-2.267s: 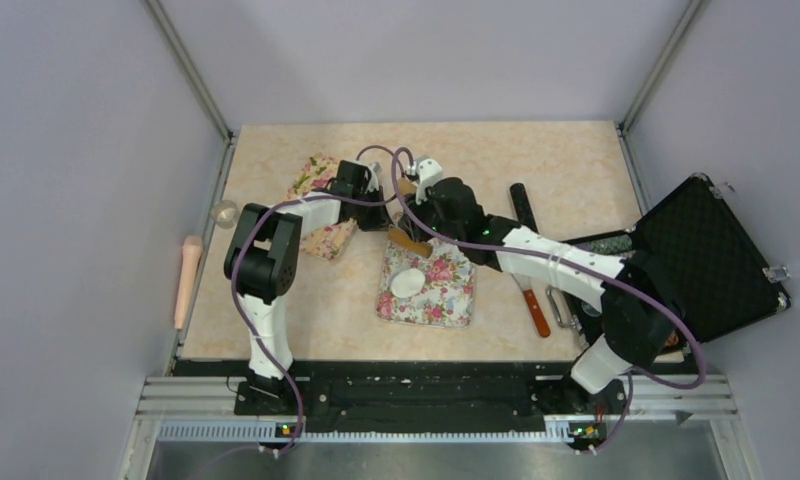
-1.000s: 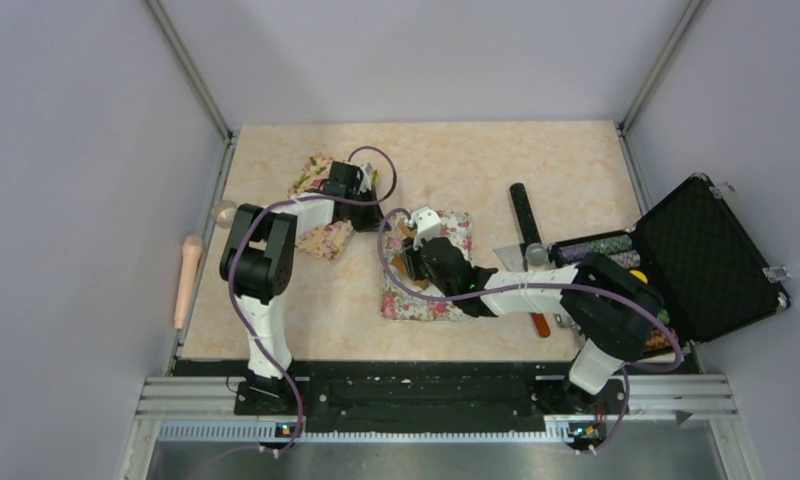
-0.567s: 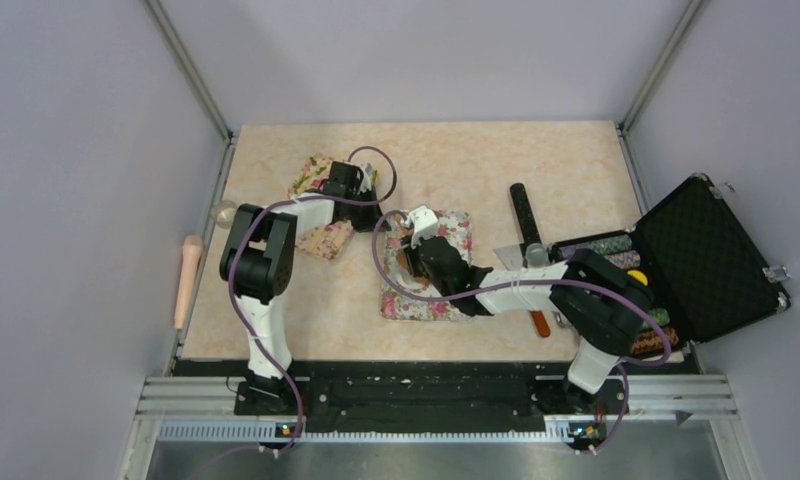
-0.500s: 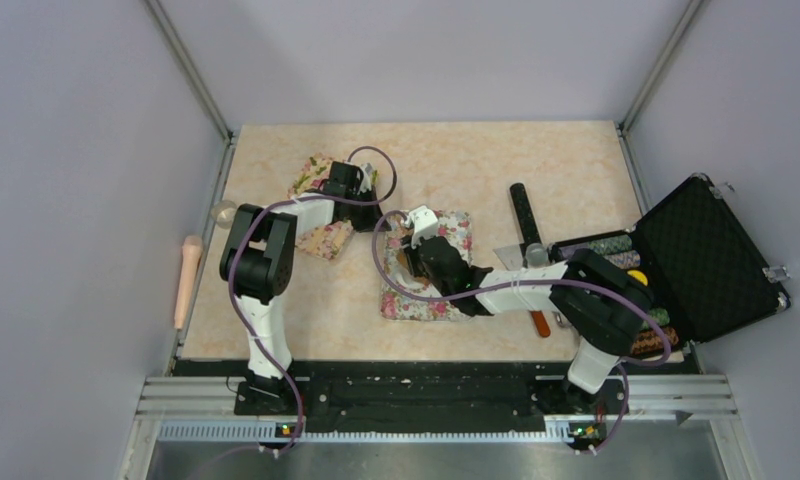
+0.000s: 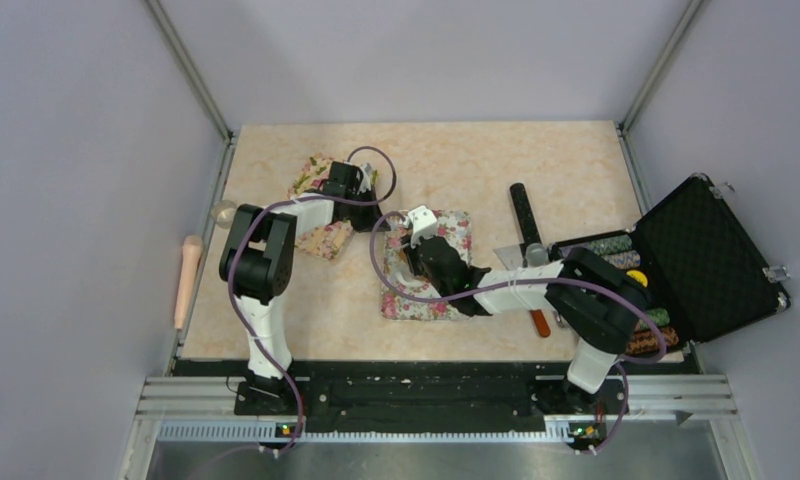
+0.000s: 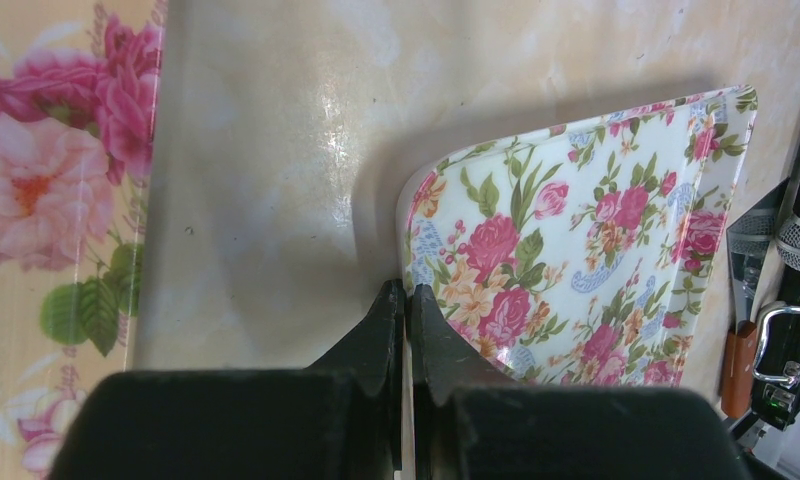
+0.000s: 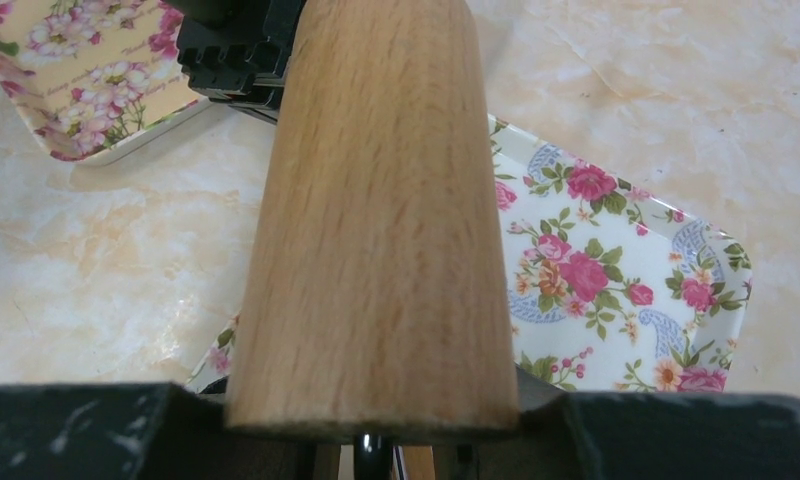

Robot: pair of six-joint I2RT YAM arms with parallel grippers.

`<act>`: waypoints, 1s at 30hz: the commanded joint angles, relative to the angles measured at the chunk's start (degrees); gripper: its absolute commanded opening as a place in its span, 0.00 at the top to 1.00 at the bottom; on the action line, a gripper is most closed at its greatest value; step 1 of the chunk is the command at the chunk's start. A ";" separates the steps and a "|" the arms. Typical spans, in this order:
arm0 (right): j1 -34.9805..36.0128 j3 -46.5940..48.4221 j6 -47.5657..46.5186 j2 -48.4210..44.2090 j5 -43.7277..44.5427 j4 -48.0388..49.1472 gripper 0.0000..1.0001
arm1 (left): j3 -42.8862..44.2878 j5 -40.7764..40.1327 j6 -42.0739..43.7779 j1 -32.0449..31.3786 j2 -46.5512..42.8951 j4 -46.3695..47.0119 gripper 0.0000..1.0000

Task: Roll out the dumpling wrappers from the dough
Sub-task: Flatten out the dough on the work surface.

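Rolling in progress, result hidden

The right hand (image 5: 417, 266) grips the rolling pin (image 7: 376, 200) low over the flowered tray (image 7: 616, 300). The left hand (image 6: 408, 300), closed, touches its rim. The wrapper is unseen, probably under the pin.

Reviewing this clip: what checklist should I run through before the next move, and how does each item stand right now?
1. Grip of right hand on rolling pin: ok.
2. The rolling pin sits above the floral tray: ok.
3. The left hand is shut on the floral tray's rim to steady it: ok.
4. A dumpling wrapper lies under the rolling pin: cannot tell, hidden in every view.
5. The rolling pin touches the dumpling wrapper: cannot tell.
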 commanded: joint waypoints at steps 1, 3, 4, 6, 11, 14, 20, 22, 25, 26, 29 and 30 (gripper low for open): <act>-1.30 -4.16 -2.41 6.87 1.21 -21.52 1.00 | -1.12 -0.55 1.93 1.11 -3.63 -2.06 1.00; -1.30 -3.85 -2.30 7.57 1.63 -21.67 1.00 | -1.10 -0.54 1.85 1.13 -3.74 -2.03 1.00; -1.33 -3.67 -2.28 7.95 1.90 -21.80 1.00 | -1.08 -0.47 1.89 1.18 -3.87 -2.00 1.00; -1.29 -3.47 -2.10 8.20 2.22 -21.93 1.00 | -1.09 -0.33 1.93 1.18 -3.98 -2.08 1.00; -1.28 -3.46 -1.88 8.49 2.18 -22.13 1.00 | -1.14 -0.33 1.93 1.21 -4.32 -2.30 1.00; -1.37 -3.31 -1.71 8.82 2.28 -22.33 1.00 | -1.14 -0.26 1.93 1.28 -4.41 -2.35 1.00; -1.62 -2.57 -0.66 9.84 3.49 -23.18 1.00 | -1.29 -0.20 1.91 1.46 -4.64 -2.26 1.00; -2.02 -2.02 0.19 10.09 3.63 -24.19 1.00 | -1.35 -0.07 1.93 1.55 -4.59 -2.11 1.00; -2.34 -1.88 1.01 10.11 4.95 -24.62 1.00 | -1.39 0.10 1.85 1.70 -4.48 -2.00 1.00; -2.38 -1.77 1.17 10.21 5.11 -24.77 1.00 | -1.37 0.21 1.85 1.70 -4.45 -1.93 1.00; -2.59 -1.34 1.65 10.52 5.48 -25.38 1.00 | -1.40 0.42 1.76 1.75 -4.34 -1.89 1.00; -2.58 -1.13 1.77 10.76 5.80 -25.64 1.00 | -1.38 0.49 1.71 1.75 -4.31 -1.84 1.00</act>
